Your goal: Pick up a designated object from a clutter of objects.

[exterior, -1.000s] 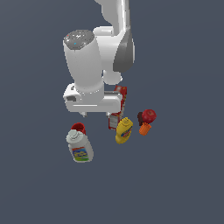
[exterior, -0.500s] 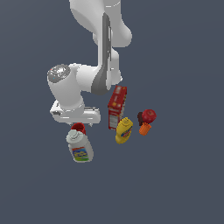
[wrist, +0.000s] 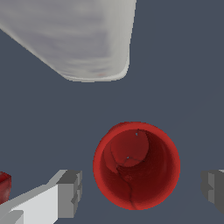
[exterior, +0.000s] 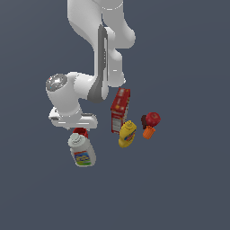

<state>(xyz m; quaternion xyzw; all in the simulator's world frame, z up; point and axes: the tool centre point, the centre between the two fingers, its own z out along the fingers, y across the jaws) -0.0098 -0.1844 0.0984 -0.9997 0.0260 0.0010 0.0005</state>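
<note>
Between the spread, unclenched fingers (wrist: 70,192) of the gripper (wrist: 142,190) stands the red cup (wrist: 136,165) (untouched), white bottle (wrist: 78,37) just beyond.

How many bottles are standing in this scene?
2: the white labelled bottle right by the small red cup, and the yellow squeeze bottle before the tall red box. None seems hidden.

In the exterior view the white labelled bottle hides the lower part of the red cup (exterior: 80,131); the upper part shows just above the bottle (exterior: 82,151), whose label is too small to read. The gripper (wrist: 142,189) is cut off at the wrist view's edges, one finger (wrist: 215,188) barely entering. The bottle's blurred body is cropped there too.
</note>
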